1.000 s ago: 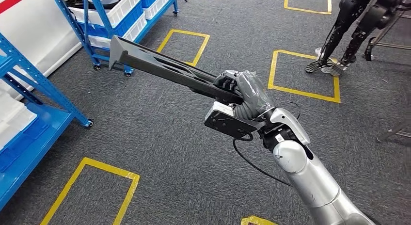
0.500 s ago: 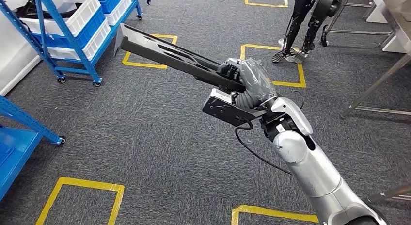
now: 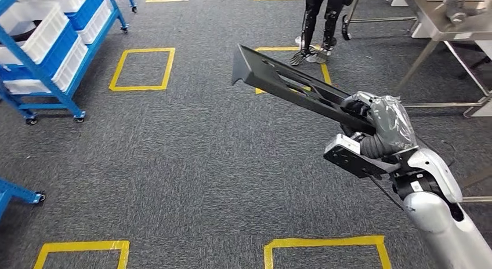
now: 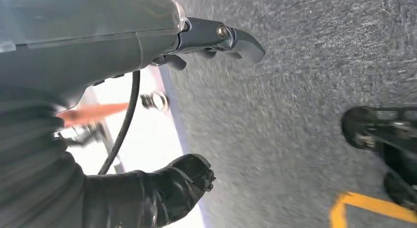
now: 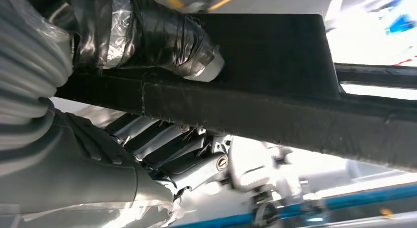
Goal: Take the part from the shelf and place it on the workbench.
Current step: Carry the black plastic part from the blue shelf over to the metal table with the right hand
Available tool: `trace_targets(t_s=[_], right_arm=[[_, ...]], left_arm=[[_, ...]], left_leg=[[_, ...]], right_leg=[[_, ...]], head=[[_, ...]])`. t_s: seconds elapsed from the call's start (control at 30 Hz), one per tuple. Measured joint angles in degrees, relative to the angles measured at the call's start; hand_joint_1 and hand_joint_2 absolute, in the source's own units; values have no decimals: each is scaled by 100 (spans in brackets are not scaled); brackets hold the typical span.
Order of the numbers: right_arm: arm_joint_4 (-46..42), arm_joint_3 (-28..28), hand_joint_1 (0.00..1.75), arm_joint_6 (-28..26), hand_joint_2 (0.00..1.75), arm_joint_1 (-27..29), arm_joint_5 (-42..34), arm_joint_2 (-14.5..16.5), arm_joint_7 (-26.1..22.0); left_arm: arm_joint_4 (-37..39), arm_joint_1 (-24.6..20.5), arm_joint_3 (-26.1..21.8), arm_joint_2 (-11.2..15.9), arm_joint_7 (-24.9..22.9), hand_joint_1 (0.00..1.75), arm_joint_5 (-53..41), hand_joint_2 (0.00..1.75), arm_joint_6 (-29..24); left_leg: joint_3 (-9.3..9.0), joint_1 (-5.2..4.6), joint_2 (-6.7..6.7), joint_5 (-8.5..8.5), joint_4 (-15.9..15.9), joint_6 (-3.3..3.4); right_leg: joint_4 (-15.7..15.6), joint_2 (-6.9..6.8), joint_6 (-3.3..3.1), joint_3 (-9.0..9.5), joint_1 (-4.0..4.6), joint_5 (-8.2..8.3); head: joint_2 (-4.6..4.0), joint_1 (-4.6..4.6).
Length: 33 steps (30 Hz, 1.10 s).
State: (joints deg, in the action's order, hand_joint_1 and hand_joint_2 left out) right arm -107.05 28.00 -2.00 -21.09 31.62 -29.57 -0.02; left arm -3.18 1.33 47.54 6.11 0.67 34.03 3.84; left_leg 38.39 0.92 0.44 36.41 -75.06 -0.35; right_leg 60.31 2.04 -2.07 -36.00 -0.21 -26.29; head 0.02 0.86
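R hand [image 3: 377, 121] grips long black part [image 3: 290, 83] at near end, fingers wrapped tight. Part's long axis runs forward-left from hand, held over carpet. Workbench [image 3: 447, 25] lies ahead-right. L hand [image 4: 147, 193] holds nothing, fingers apart.

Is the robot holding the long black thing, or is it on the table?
Held: the right hand grips the black part above the carpet.

Shelf [image 3: 43, 54] far left, workbench [image 3: 449, 25] far right.

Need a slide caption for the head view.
Right hand carries the long black part over grey carpet, metal workbench ahead at right.
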Motion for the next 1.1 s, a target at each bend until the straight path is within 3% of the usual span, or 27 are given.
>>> trace_targets(t_s=[0.07, 0.13, 0.2, 0.27, 0.33, 0.4, 0.47, 0.5, 0.53, 0.6, 0.67, 0.7, 0.77, 0.8, 0.87, 0.9, 0.97, 1.0, 1.03, 1.1], right_arm=[[-136, -136, 175, 52, 175, 165, 55, -104, 16], [-251, -271, 175, 92, 175, 287, 98, -178, 39], [-338, -408, 175, 113, 175, 399, 115, -238, 48], [-389, -504, 175, 125, 175, 490, 118, -289, 50], [-428, -582, 175, 131, 175, 547, 123, -343, 50], [-453, -637, 175, 138, 175, 573, 133, -379, 50], [-460, -667, 175, 144, 175, 636, 142, -402, 52], [-461, -684, 175, 145, 175, 681, 150, -421, 57], [-462, -704, 175, 143, 175, 719, 168, -445, 65], [-464, -754, 175, 129, 175, 755, 297, -505, 102], [-470, -789, 175, 42, 175, 769, 824, -590, 227], [-472, -797, 175, -42, 175, 782, 1288, -651, 327], [-473, -800, 175, -219, 175, 809, 2291, -794, 532], [-471, -802, 175, -282, 175, 816, 2670, -865, 606], [-462, -802, 175, -353, 175, 817, 3173, -963, 709], [-453, -797, 175, -382, 175, 821, 3375, -991, 760], [-427, -773, 175, -435, 175, 852, 3719, -1033, 857], [-410, -758, 175, -462, 175, 879, 3887, -1061, 906], [-394, -747, 175, -490, 175, 908, 4033, -1093, 950], [-365, -739, 175, -545, 175, 957, 4250, -1161, 1018]], left_arm=[[43, -12, 50, -34, 19, 0, -2, 175, -4], [86, -48, 93, -50, 21, 0, 4, 175, -13], [120, -85, 114, -61, -3, 0, 22, 175, -34], [131, -117, 130, -74, -40, 0, 44, 175, -58], [139, -139, 155, -96, -70, 0, 72, 175, -69], [147, -137, 171, -122, -108, 0, 121, 175, -73], [154, -128, 178, -143, -150, 0, 171, 175, -72], [157, -129, 181, -155, -169, 0, 187, 175, -68], [159, -130, 186, -167, -183, 0, 201, 175, -64], [162, -132, 195, -184, -198, 0, 227, 175, -57], [176, -139, 209, -189, -202, 0, 273, 175, -57], [184, -145, 218, -191, -202, 0, 296, 175, -57], [188, -166, 238, -210, -204, 0, 333, 175, -57], [189, -172, 247, -221, -209, 0, 347, 175, -56], [191, -172, 263, -242, -222, 0, 373, 175, -55], [192, -167, 275, -249, -230, 0, 386, 175, -56], [192, -163, 300, -256, -242, 0, 409, 175, -56], [192, -163, 314, -258, -250, 0, 422, 175, -56], [192, -163, 326, -259, -260, 0, 433, 175, -56], [192, -160, 351, -258, -280, 0, 447, 175, -57]], left_leg=[[-177, -22, -80, -393, 500, 72], [-476, -42, -318, -717, 1245, 143], [-624, -63, -439, -774, 1590, 166], [-678, -67, -324, -807, 1690, 181], [-735, -57, -183, -892, 1829, 230], [-754, -64, -41, -939, 1902, 266], [-745, -68, 100, -934, 1896, 272], [-743, -63, 170, -923, 1886, 265], [-743, -53, 237, -905, 1870, 250], [-741, -38, 354, -847, 1804, 182], [-741, -58, 441, -776, 1719, 95], [-747, -74, 480, -754, 1701, 63], [-772, -76, 558, -726, 1693, 12], [-770, -60, 519, -682, 1659, -14], [-638, -25, 282, -440, 1328, -44], [-482, -21, 136, -252, 993, -41], [-101, -35, 15, 44, 245, -8], [18, -50, -3, 54, 50, 23], [35, -72, -20, -52, 77, 68], [-224, -138, -149, -480, 737, 199]], right_leg=[[10, 202, -1, 10, 4, -1], [20, 370, 22, 6, 1, 5], [17, 507, 84, -22, -24, 32], [-3, 598, 158, -47, -55, 64], [140, 348, 204, -124, -37, -54], [686, -29, 239, -373, -26, -393], [1303, -144, 288, -646, -69, -649], [1383, -167, 319, -670, -100, -630], [1249, -198, 351, -585, -133, -517], [552, -380, 410, -194, -172, -213], [85, -524, 386, 51, -153, -95], [48, -537, 348, 61, -131, -118], [64, -416, 257, 40, -121, -107], [56, -358, 218, 38, -122, -98], [32, -243, 137, 43, -123, -75], [29, -186, 110, 39, -109, -70], [29, -56, 72, 29, -61, -62], [30, 17, 62, 28, -34, -60], [30, 92, 55, 29, -11, -57], [30, 243, 44, 32, 9, -49]], head=[[0, 1], [0, 0], [0, 1], [0, 3], [0, -4], [0, -13], [0, -14], [0, -14], [0, -14], [0, -15], [0, -12], [0, -10], [0, -8], [0, -9], [0, -6], [0, -4], [0, -3], [0, -3], [0, -3], [0, -3]])
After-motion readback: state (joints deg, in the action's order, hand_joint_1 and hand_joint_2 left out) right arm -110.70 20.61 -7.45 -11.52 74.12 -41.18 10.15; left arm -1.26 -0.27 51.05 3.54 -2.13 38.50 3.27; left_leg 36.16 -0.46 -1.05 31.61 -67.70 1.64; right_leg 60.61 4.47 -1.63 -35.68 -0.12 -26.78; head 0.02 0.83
